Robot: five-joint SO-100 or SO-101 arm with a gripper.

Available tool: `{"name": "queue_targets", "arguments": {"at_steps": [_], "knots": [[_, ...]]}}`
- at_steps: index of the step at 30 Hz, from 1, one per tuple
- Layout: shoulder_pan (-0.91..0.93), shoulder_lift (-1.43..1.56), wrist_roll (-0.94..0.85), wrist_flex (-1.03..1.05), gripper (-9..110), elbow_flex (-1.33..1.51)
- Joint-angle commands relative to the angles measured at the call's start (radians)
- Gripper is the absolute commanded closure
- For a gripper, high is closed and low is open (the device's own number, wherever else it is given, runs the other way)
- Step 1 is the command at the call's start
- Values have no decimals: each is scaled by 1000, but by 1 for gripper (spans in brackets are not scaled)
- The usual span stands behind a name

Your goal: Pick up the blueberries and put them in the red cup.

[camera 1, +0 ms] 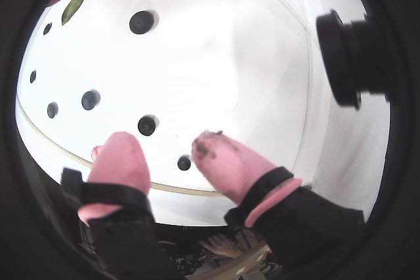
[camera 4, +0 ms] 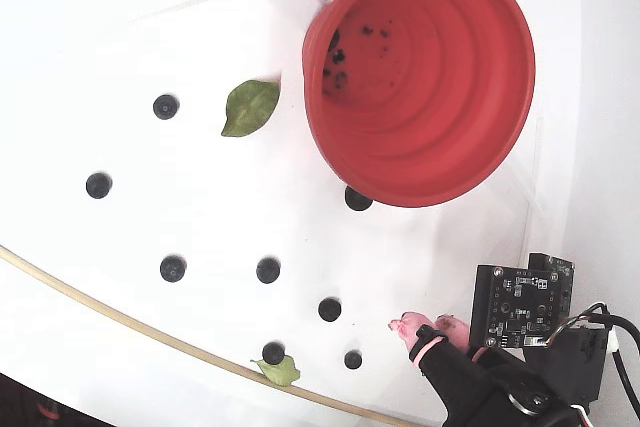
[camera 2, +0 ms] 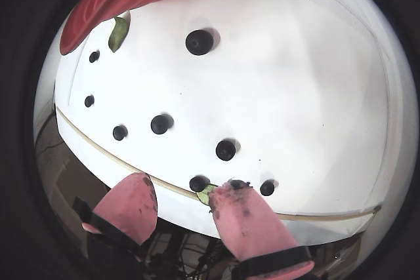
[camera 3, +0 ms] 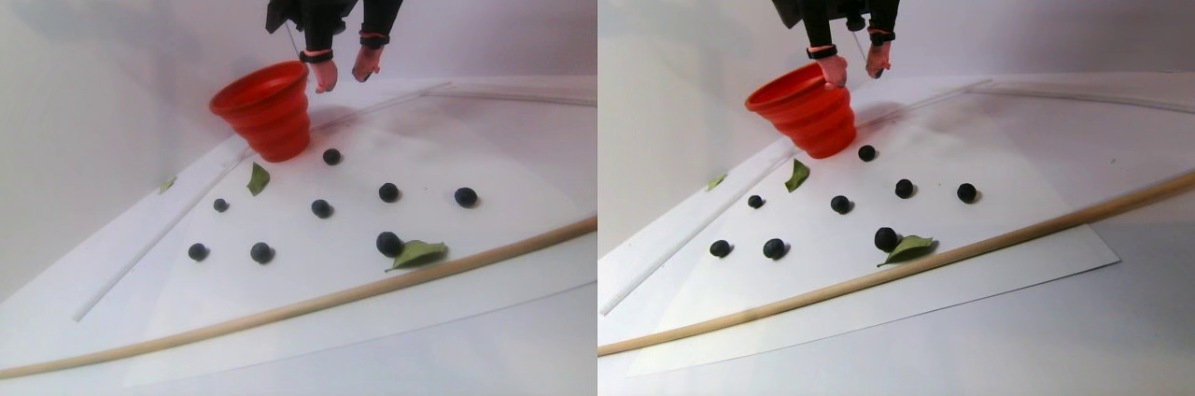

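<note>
Eight blueberries (camera 4: 268, 270) lie loose and well apart on the white sheet (camera 4: 130, 37), one touching the foot of the red cup (camera 4: 430, 77) in the fixed view and two down near the thin wooden rod (camera 3: 280, 314) that crosses the sheet's lower edge. The cup stands upright with its mouth open and only dark specks at its bottom, so by my reading no whole berry is inside yet. One green leaf (camera 4: 249, 106) lies just beside the cup; another, the lower leaf (camera 4: 280, 371), touches a berry next to the rod. The gripper (camera 3: 344, 69) hangs in the air near the cup's rim, its pink fingertips (camera 1: 118, 155) spread apart with nothing between them; one pad is smeared dark. Several risks follow. Round berries on a smooth sheet will likely roll if a finger nudges one off-centre, and a hard squeeze could crush soft fruit, as the smear hints. Going for the berry against the leaf may pinch the leaf too. The cup looks light and collapsible, so a descending finger catching its rim could tip or shift it, and the berry at its foot leaves little room.
</note>
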Motion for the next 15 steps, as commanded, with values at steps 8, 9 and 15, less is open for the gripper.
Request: {"name": "queue_targets", "arguments": {"at_steps": [8, 9, 15], "knots": [[-2, -61, -8, -49, 86, -5], [3, -63, -11, -54, 86, 2], [18, -75, -18, -63, 86, 11]]}}
